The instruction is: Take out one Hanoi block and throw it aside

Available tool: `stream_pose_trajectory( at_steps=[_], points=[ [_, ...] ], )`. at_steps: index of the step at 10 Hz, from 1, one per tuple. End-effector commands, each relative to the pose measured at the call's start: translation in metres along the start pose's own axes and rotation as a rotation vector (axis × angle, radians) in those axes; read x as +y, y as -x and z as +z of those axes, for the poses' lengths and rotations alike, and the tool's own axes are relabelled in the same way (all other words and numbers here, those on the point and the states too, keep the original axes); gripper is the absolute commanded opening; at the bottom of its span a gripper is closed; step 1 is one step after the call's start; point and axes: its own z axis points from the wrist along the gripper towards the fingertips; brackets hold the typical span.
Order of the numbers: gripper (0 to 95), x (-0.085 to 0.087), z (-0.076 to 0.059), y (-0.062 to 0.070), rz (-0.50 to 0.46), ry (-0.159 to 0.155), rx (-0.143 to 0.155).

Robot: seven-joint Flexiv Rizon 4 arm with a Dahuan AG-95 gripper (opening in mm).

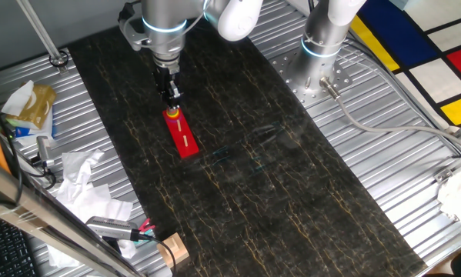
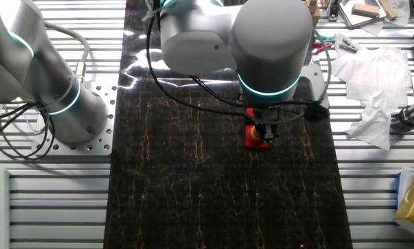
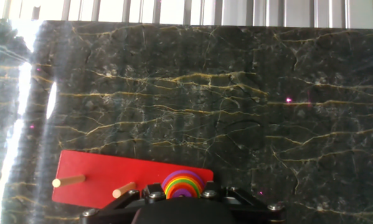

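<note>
Right at the bottom edge of the hand view sits the black two-finger gripper (image 3: 181, 198), and poking up just above its housing is the rainbow-ringed stack of Hanoi blocks (image 3: 183, 184), at the right end of the flat red wooden base board (image 3: 105, 180). Two bare wooden pegs (image 3: 68, 181) stick out of that board to the left. Whether the fingers are clamped on the stack or parted around it, I cannot tell; the housing hides the tips.

From one fixed view, the silver arm (image 1: 162, 27) drops down at upper centre, gripper (image 1: 172, 98) over the upper end of the red board (image 1: 182, 135). The board lies on a dark marble-patterned mat (image 1: 238, 177) running diagonally across a ribbed aluminium table (image 1: 369, 146). Crumpled white paper (image 1: 80, 181) sits at lower left, a small wooden block (image 1: 173, 249) at the bottom edge, and a coloured panel of red, blue and yellow (image 1: 422, 46) fills the upper right.
</note>
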Motion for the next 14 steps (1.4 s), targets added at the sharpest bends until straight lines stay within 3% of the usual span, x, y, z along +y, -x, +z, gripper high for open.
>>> stream_pose_trajectory(
  at_steps=[1,14],
  points=[
    [19.0,-0.0005,-0.0003,-0.0002,0.003,-0.001,-0.005],
    [19.0,-0.0006,0.0018,0.0004,-0.003,0.005,-0.013]
  ],
)
